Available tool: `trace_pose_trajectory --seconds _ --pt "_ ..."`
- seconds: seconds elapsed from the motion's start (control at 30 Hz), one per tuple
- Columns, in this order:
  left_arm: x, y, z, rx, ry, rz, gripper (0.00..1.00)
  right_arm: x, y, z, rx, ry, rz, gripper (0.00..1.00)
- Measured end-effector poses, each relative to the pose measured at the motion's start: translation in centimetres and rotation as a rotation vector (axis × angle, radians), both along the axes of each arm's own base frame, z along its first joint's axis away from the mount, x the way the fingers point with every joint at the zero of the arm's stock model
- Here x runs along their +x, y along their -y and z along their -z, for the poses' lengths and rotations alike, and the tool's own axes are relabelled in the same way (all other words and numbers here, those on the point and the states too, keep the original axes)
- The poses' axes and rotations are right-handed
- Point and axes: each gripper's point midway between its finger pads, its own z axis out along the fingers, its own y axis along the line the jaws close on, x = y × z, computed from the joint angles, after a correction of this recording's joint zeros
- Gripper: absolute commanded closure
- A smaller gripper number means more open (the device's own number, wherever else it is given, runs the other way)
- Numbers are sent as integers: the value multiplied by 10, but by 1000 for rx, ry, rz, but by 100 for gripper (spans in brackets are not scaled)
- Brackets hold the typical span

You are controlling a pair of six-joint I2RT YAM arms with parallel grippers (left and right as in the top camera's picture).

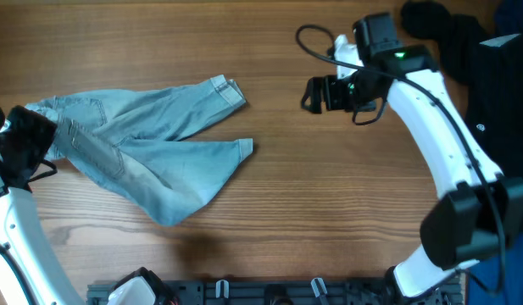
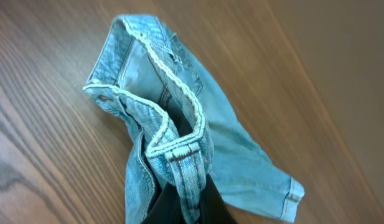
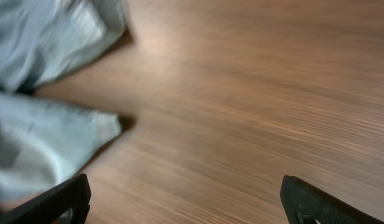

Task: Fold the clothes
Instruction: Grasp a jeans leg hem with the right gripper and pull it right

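The worktop [image 1: 329,195] is brown wood with a straight grain running side to side, and it fills nearly the whole overhead view. Nothing of the room shows beyond it. A black rail [image 1: 269,291] with small clips runs along the near edge. At the far right corner lies a black garment [image 1: 452,30], with some dark blue fabric [image 1: 514,10] just beside it at the edge of the picture.

There is one pair of shorts [image 1: 151,152], pale faded denim, lying on the left half of the worktop. Its two legs fan out toward the middle, and each ends in a cuffed hem, so there are two cuffs. The upper cuff [image 1: 227,89] is farther away and the lower cuff [image 1: 244,148] nearer, with bare wood between them. The waistband [image 2: 160,118] is at the far left, lifted and bunched so that it gapes open.

There are two white arms, one on each side, and each has one hand. The left hand [image 1: 28,144] is at the left edge, clamped on the waistband beside a belt loop [image 2: 185,168]. The denim is pinched between its dark fingers. The right hand [image 1: 312,93] is over bare wood to the right of the shorts, well apart from the upper cuff. Its two fingers are spread wide with nothing between them, and it touches no cloth.
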Motion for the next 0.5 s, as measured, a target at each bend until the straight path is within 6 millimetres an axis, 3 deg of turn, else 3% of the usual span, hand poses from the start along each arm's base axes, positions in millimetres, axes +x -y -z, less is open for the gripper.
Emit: trace_pose_trajectory --seconds 0.1,0.17,0.23,0.33,0.5 --pt "-4 2 5 -17 -23 -7 96 -8 -40 9 86 -4 -165 0" --pt "-5 3 6 -21 -30 -7 96 -26 -76 27 97 -26 -313 1" --pt "-7 4 8 -27 -40 -8 96 -43 -109 56 81 -67 -427 1" --pt "-9 5 9 -32 -48 -8 96 -60 -134 91 56 -110 -519 1" --pt "-10 5 10 -36 -54 -8 96 -62 -161 98 65 -50 -576 2"
